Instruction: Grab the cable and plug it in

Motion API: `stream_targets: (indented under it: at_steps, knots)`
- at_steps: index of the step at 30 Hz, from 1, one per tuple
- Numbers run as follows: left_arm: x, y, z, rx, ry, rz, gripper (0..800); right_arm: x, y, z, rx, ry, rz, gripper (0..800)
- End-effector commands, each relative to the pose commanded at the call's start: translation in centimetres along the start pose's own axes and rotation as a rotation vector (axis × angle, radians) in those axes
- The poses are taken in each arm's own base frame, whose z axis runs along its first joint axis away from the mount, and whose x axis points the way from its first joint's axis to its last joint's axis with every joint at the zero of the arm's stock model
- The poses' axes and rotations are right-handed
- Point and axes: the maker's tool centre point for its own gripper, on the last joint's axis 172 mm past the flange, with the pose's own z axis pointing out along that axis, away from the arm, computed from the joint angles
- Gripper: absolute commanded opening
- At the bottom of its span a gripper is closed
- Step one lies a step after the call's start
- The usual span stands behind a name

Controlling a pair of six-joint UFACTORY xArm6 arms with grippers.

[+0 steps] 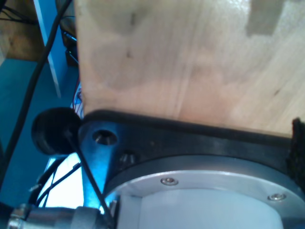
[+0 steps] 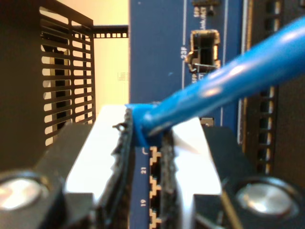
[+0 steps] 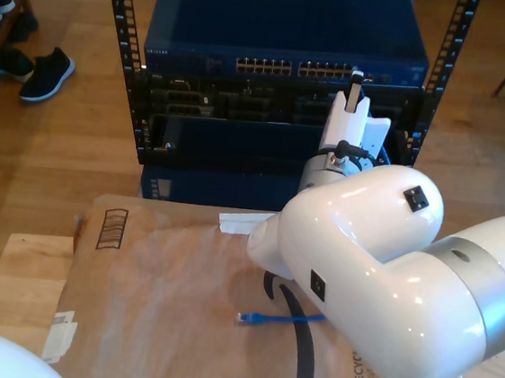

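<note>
Between the two padded fingers (image 2: pixel 119 157) of my second gripper (image 2: pixel 145 143), the cable (image 2: pixel 228 78) is being pinched near its end, the jaws clamped tight on it, and its blue length is running off toward the upper right of the second wrist frame. Behind the jaws a blue panel (image 2: pixel 157 57) with numbered ports is standing close, and a black slotted grille (image 2: pixel 62 71) is filling the left part of that frame.

Seen from the exterior camera, my second gripper (image 3: pixel 356 84) is reaching up at the rack (image 3: pixel 283 66) in the upper middle of the frame, right beside the row of ports on the blue switch (image 3: pixel 286 39). The cable's other end (image 3: pixel 279 319) is lying on brown paper (image 3: pixel 160 297) in the lower middle of the frame, its plug pointing toward the exterior view's left.

My first gripper's wrist camera is looking across a wooden surface (image 1: pixel 190 62) and a black and metal base (image 1: pixel 200 157); its jaws are wide open.
</note>
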Motion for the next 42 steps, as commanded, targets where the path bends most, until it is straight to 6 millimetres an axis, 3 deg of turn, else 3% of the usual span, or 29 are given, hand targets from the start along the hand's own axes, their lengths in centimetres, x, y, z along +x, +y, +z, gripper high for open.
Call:
stream_targets:
  at_steps: [13, 24, 42]
  knots:
    - [-0.1, 0.0, 0.1, 0.0, -0.002, 0.0, 800, 0.0, 0.2, -0.6, -0.013, -0.009, -0.007, 0]
    - [0.0, 0.0, 0.0, 0.0, 0.0, 0.0, 800, -1.2, -0.1, -0.6, -0.001, -0.049, -0.018, 0]
    - [-0.1, 0.0, 0.1, -0.001, -0.002, -0.001, 800, -0.9, -0.3, -0.3, 0.005, -0.042, -0.016, 0]
